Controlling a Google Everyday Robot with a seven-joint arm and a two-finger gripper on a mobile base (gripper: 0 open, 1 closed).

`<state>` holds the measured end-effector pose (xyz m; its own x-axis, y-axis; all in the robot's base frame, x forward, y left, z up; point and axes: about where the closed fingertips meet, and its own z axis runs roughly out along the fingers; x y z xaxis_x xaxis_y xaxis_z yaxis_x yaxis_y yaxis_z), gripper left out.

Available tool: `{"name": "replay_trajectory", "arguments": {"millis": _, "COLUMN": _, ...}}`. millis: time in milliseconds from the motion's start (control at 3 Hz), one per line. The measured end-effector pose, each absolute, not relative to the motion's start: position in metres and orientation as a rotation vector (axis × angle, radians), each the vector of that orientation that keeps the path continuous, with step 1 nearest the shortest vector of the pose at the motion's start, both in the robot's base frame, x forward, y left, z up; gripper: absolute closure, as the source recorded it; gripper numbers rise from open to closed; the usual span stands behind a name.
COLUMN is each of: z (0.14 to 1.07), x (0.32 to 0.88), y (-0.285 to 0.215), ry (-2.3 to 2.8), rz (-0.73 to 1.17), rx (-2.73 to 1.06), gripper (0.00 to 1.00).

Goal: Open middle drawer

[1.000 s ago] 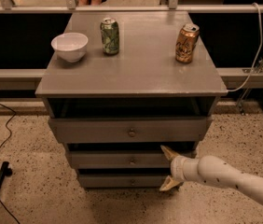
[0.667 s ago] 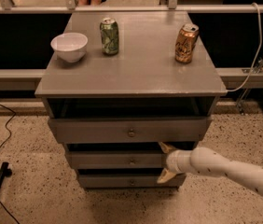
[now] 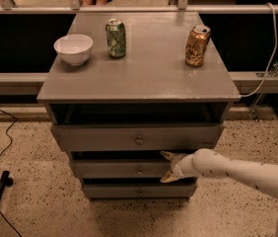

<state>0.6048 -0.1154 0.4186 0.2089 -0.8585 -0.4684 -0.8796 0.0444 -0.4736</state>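
Speckled floor (image 3: 25,181) lies nearest, and low over it the arm (image 3: 242,171) stretches in from the right. Its tool (image 3: 167,167) is open, fingers spread above and below the middle drawer (image 3: 114,169) front just right of the knob (image 3: 140,170), seemingly to pull it outward. That drawer looks nearly shut between two others. Farther back, a bowl (image 3: 73,48), green can (image 3: 116,38) and gold can (image 3: 197,38) rest on the tabletop (image 3: 154,78).

The middle drawer (image 3: 109,169) is showing matt grey-painted wood and a small metal knob (image 3: 140,170). The hand (image 3: 168,167), sitting spread at that drawer's front right of the knob, is looking like smooth pale plastic.
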Motion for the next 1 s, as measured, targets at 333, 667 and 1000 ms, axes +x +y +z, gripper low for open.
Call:
{"name": "replay_trajectory", "arguments": {"millis": 333, "z": 0.416, "x": 0.585, "y": -0.114, "ry": 1.631, "rz": 0.072, "rx": -1.786, "gripper": 0.50}}
{"name": "replay_trajectory", "arguments": {"millis": 667, "z": 0.416, "x": 0.537, "y": -0.118, "ry": 1.630, "rz": 0.148, "rx": -1.782, "gripper": 0.69}}
{"name": "replay_trajectory", "arguments": {"millis": 1000, "z": 0.419, "x": 0.521, "y": -0.120, "ry": 1.626, "rz": 0.173, "rx": -1.787, "gripper": 0.69}}
